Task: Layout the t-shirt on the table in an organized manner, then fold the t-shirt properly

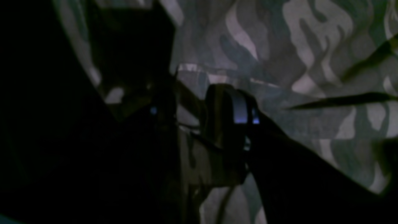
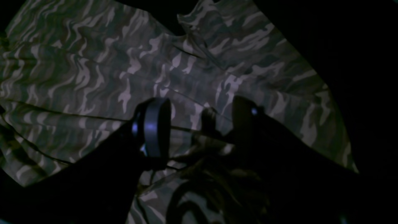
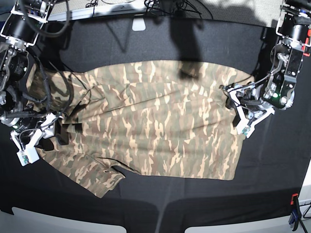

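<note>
Both arms, right (image 3: 19, 97) and left (image 3: 282, 77), combine black segments with silvery-white metal parts dotted with round holes and screws. Dark cables run along them. Just above each end effector, pale angular plates meet black housings; the right arm's housing bears small white markings.
</note>
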Action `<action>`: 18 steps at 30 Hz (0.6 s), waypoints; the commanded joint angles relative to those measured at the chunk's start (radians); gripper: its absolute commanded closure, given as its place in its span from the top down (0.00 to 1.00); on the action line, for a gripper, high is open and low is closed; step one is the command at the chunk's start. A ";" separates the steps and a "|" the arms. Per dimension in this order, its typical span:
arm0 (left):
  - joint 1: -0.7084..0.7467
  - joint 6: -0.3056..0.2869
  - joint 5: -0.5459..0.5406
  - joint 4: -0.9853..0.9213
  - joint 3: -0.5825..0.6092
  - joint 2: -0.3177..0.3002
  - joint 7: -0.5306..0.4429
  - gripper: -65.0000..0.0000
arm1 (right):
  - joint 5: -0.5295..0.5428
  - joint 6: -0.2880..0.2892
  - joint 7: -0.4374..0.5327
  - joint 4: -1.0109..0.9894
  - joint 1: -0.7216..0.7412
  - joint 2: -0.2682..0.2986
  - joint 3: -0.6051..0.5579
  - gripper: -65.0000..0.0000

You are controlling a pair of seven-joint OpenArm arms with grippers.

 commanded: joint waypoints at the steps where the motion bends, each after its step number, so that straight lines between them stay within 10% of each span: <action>1: -0.036 0.000 0.001 0.013 -0.006 -0.011 -0.015 0.35 | 0.015 -0.001 0.022 0.018 0.022 0.016 0.006 0.47; 12: -0.058 -0.055 -0.081 0.019 -0.006 -0.011 0.058 0.00 | 0.014 -0.001 0.022 0.018 0.022 0.016 0.006 0.47; 18: -0.057 -0.066 -0.077 0.019 -0.006 -0.012 0.067 0.00 | 0.014 -0.001 0.016 0.018 0.022 0.016 0.006 0.47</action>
